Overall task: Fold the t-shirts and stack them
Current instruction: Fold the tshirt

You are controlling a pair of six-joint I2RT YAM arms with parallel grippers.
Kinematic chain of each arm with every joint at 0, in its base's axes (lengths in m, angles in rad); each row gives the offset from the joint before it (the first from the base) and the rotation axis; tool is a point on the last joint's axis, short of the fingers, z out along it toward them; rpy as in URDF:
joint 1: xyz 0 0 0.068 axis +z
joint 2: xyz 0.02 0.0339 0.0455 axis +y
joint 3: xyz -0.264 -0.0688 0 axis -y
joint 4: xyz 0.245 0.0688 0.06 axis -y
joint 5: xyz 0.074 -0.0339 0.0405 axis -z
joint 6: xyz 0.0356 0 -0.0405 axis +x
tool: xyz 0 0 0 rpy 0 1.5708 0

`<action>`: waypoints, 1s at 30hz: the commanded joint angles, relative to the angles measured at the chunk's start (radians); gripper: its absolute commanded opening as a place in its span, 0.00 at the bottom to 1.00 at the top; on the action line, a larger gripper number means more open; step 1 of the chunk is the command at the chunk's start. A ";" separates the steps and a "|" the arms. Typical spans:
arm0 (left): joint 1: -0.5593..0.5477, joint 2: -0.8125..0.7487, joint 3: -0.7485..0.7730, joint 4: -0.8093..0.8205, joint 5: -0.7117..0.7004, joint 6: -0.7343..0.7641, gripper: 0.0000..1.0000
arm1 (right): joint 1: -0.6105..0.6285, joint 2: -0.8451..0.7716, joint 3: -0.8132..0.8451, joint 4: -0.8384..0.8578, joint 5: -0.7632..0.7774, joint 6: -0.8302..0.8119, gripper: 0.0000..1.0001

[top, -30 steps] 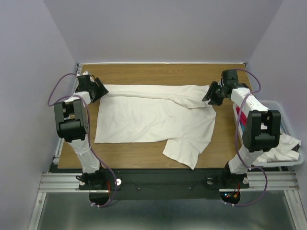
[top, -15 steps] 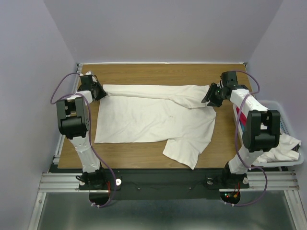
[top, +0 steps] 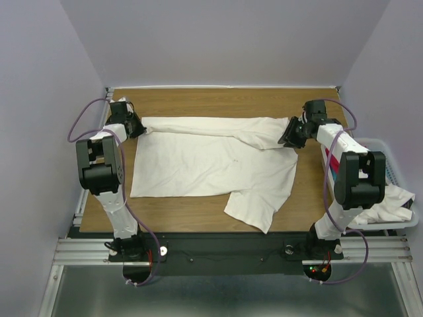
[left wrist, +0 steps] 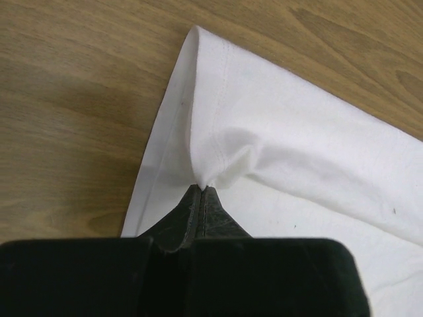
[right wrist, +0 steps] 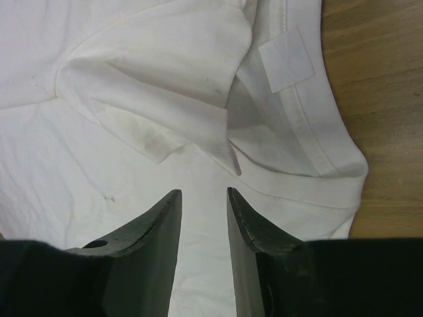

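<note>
Plain off-white cotton t-shirt [top: 198, 165] lies spread on the wooden bench [top: 218, 98]. Left gripper [left wrist: 201, 189] is clenched on its hem corner [left wrist: 192, 99]; right gripper [right wrist: 203, 193] hangs released over the collar [right wrist: 310, 135]. Right should pinch that edge first, then both draw evenly.

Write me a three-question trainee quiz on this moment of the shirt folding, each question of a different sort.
1. True or false: the left gripper is shut on a pinch of the off-white t-shirt.
2. Pick one. The right gripper is: A) open above the shirt near its collar; B) shut on the neck label; C) shut on a sleeve.
3. Short answer: on which side of the table does the white basket stand?

Key: 1 true; 2 A; 3 the right.
</note>
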 commanded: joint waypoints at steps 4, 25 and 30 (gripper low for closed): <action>-0.004 -0.124 0.067 -0.143 -0.040 0.046 0.00 | -0.002 0.024 -0.022 0.061 -0.002 0.008 0.49; -0.004 -0.085 0.111 -0.189 -0.020 0.040 0.00 | 0.091 0.032 -0.148 0.300 -0.077 0.163 0.56; -0.003 -0.082 0.111 -0.185 -0.015 0.035 0.00 | 0.160 0.044 -0.182 0.409 0.023 0.244 0.56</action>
